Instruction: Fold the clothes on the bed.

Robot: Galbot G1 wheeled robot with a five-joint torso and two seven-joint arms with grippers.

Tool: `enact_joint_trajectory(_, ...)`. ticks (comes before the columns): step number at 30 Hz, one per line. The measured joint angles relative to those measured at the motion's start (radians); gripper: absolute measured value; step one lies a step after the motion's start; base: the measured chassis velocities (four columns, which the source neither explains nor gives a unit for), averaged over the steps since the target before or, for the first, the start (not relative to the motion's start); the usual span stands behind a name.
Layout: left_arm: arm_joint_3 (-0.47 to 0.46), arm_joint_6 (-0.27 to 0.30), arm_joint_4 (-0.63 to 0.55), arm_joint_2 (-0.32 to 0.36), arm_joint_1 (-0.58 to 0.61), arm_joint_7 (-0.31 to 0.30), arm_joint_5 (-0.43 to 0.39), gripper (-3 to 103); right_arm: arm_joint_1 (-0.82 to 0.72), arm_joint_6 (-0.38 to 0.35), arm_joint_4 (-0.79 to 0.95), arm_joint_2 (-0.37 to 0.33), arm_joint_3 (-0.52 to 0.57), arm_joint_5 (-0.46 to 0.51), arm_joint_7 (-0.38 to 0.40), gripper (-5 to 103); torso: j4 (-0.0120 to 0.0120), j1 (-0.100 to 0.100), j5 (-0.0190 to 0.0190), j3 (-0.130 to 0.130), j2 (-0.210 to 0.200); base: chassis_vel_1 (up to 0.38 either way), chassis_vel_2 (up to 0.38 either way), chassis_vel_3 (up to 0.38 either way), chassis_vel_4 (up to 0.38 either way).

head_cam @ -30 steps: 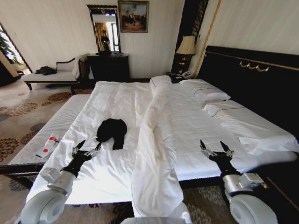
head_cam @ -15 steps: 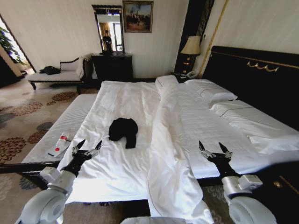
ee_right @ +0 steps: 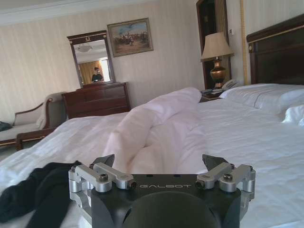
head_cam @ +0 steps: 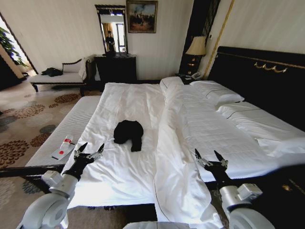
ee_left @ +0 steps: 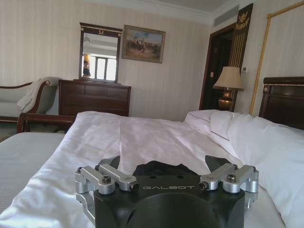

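Observation:
The clothes [head_cam: 129, 133], a black T-shirt, lie crumpled in a heap on the white sheet of the bed [head_cam: 119, 171], left of the bunched duvet. My left gripper [head_cam: 89, 149] is open, low over the bed's near left part, short of the heap. My right gripper [head_cam: 208, 157] is open too, over the bed's right half beside the duvet's edge. The left wrist view shows the dark heap [ee_left: 159, 167] just past my open left gripper [ee_left: 164, 164]. In the right wrist view the black fabric [ee_right: 33, 192] lies off to one side of my open right gripper [ee_right: 159, 161].
A rolled white duvet [head_cam: 174, 143] runs down the bed's middle, with pillows [head_cam: 214, 93] by the dark headboard [head_cam: 257, 81]. A long white bench [head_cam: 62, 136] along the bed's left side carries a small red-and-white object [head_cam: 63, 148]. A chaise [head_cam: 57, 76], dresser [head_cam: 112, 67] and lamp [head_cam: 196, 47] stand behind.
The whole picture has slid rightward, so the camera has moved; the T-shirt has not been touched. My right gripper now sits lower and closer to the duvet. The left gripper holds its pose.

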Motion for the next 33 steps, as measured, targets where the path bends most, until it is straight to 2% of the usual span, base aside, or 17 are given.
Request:
enact_joint_trajectory(4, -0.003, 0.000, 0.000, -0.002, 0.006, 0.000, 0.000, 100, -0.017, -0.031, 0.007, -0.004, -0.034, 0.024, -0.015, 100, 0.0000, 0.000, 0.0004, 0.000, 0.000, 0.000, 0.000, 0.000, 0.000)
enact_joint_trajectory(13, -0.011, -0.003, 0.001, -0.004, 0.009, -0.002, -0.004, 100, -0.004, -0.037, -0.032, -0.026, -0.072, 0.014, -0.017, 100, -0.0001, 0.000, 0.0004, 0.000, 0.000, 0.000, 0.000, 0.000, 0.000)
enact_joint_trajectory(20, -0.011, -0.004, -0.002, 0.001, -0.001, -0.006, -0.009, 100, 0.020, -0.035, -0.101, -0.048, -0.086, -0.031, -0.012, 100, -0.0001, 0.000, 0.0006, 0.000, 0.000, 0.000, 0.000, 0.000, 0.000)
enact_joint_trajectory(32, -0.007, 0.003, -0.008, 0.010, -0.012, -0.013, -0.011, 100, 0.017, -0.044, -0.126, -0.075, -0.134, -0.061, -0.012, 100, -0.0001, 0.000, 0.0005, 0.000, 0.000, 0.000, 0.000, 0.000, 0.000)
enact_joint_trajectory(33, -0.006, 0.003, -0.008, 0.010, -0.013, -0.015, -0.011, 100, 0.017, -0.045, -0.128, -0.077, -0.137, -0.063, -0.012, 103, -0.0001, 0.000, 0.0005, 0.000, 0.000, 0.000, 0.000, 0.000, 0.000)
